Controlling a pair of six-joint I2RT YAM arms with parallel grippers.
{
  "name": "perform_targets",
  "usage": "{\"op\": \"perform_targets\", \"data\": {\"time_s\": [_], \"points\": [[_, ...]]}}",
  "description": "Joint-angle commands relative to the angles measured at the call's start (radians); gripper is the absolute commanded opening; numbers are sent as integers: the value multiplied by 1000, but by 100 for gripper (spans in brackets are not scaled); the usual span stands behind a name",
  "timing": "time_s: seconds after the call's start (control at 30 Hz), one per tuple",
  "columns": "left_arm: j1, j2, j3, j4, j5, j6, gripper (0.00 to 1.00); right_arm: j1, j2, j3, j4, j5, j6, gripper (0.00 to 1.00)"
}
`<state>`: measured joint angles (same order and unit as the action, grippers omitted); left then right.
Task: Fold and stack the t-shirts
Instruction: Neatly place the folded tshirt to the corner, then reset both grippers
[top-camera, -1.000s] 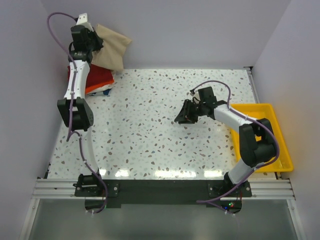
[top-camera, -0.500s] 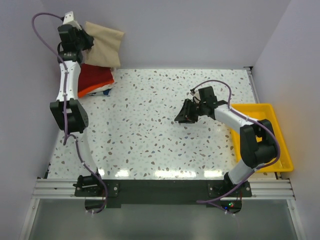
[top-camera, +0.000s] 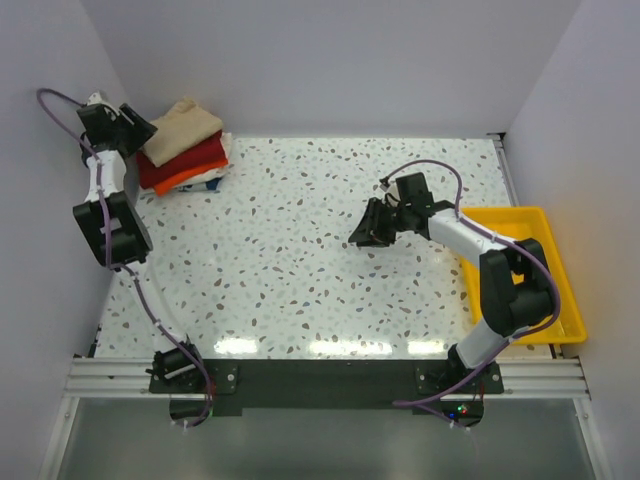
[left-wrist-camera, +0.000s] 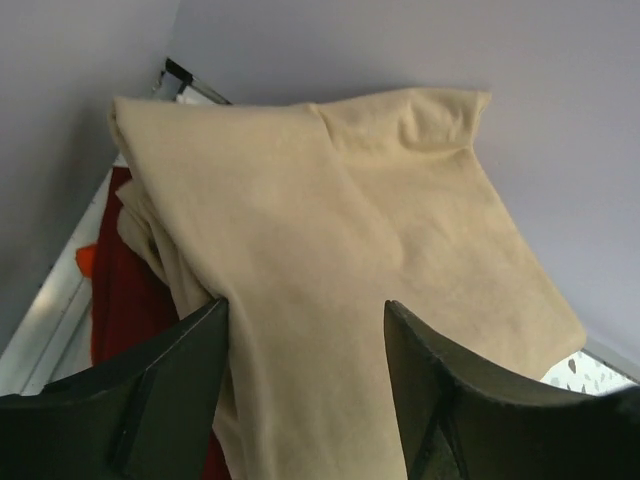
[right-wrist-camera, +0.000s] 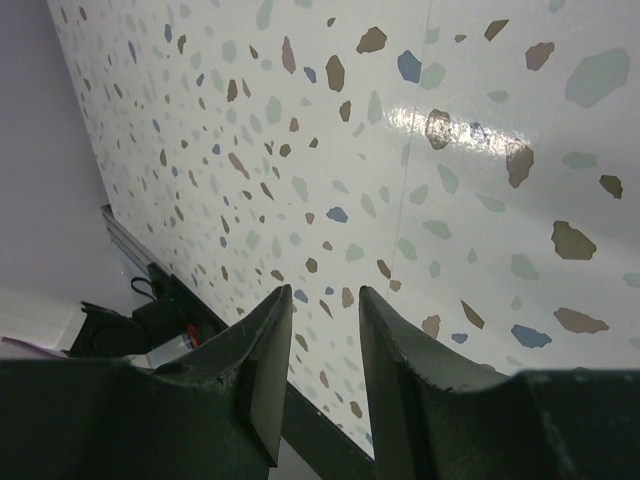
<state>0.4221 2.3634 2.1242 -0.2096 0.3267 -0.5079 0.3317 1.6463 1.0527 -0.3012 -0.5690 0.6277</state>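
Filling most of the overhead view, a glossy white table (top-camera: 280, 260) speckled with grey, brown and blue chips runs back to a plain pale-lilac back wall (top-camera: 340, 60). It is boxed in by a left wall (top-camera: 50, 250) and a right wall (top-camera: 600, 150) of the same colour. Light glares off the near strip of the surface, just ahead of the metal rail (top-camera: 320, 375) where both arm bases are bolted. A yellow tray (top-camera: 530, 222) sits at the table's right edge, partly behind the right arm.

In the far left corner lies the pile. The tan t-shirt (top-camera: 183, 122) is folded on top, over the dark red shirt (top-camera: 185, 158). The orange shirt (top-camera: 185, 178) is under that, and a bit of the white shirt (top-camera: 208, 184) shows at the bottom. The pile sits close against the left wall.

The left gripper (top-camera: 130, 125) hangs at the pile's left side. In its wrist view the dark fingers (left-wrist-camera: 150, 400) stand wide apart, released, with the tan cloth lying beyond them and nothing pinched.

The right gripper (top-camera: 358, 238) hovers over bare table near the middle, well apart from the shirts. Its jaws are parted by a narrow gap with only speckled surface showing through.
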Motion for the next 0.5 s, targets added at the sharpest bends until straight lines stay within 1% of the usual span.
{"op": "perform_targets", "data": {"time_s": [0.0,0.23,0.47], "points": [[-23,-93,-36,96,20,-43,68,9,-55,9,-4,3,-16,37],[-39,-171,-61,84,37,-37,68,10,-85,-19,14,0,-11,37],[-83,-268,-199,98,23,-35,70,10,-129,-23,8,23,-23,38]]}}
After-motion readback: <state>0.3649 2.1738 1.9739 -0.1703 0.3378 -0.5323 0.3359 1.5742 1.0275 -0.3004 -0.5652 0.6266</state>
